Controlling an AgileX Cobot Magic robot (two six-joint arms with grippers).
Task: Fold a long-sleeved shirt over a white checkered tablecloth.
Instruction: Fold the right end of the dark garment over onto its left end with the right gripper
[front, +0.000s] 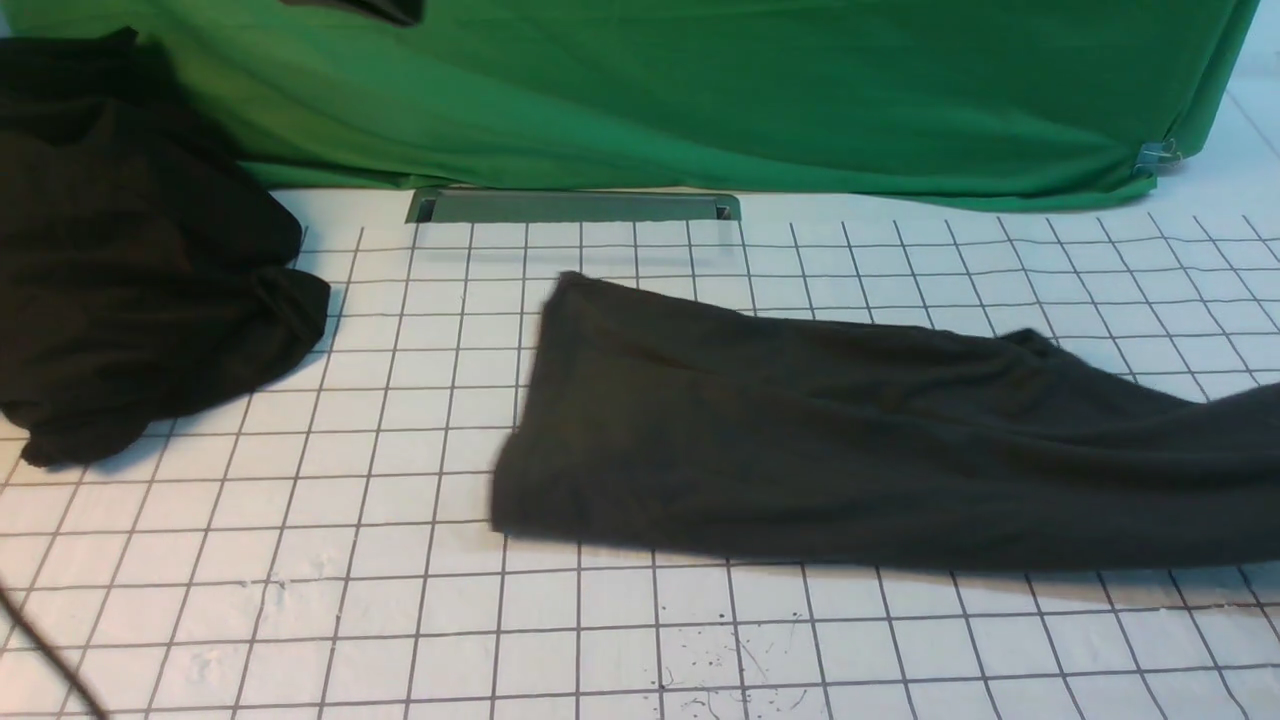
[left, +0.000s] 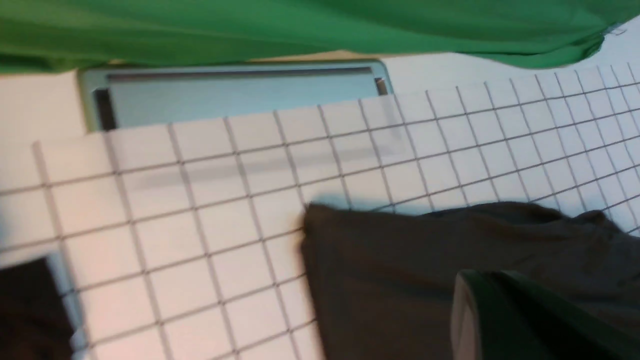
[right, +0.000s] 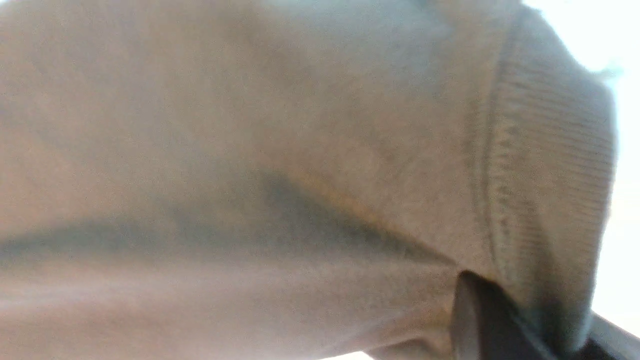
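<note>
The long-sleeved shirt (front: 830, 440) lies spread on the white checkered tablecloth (front: 330, 560), dark charcoal, its logo hidden. It runs from the middle off the right edge of the front view, rising there. Only the tip of my left gripper shows at the top left of the front view. In the right wrist view the shirt's cloth (right: 280, 150) fills the picture, and a ribbed edge (right: 550, 165) is pinched in my right gripper (right: 545, 320), which is shut on it. One dark finger (left: 505, 320) of my left gripper hangs over the shirt's (left: 415, 280) left part; its other finger is out of view.
A heap of plain black cloth (front: 130, 250) sits at the far left. The green backdrop (front: 700, 90) hangs along the back, with a grey metal frame (front: 575, 207) at its foot. A dark cable (front: 40, 640) crosses the near left corner.
</note>
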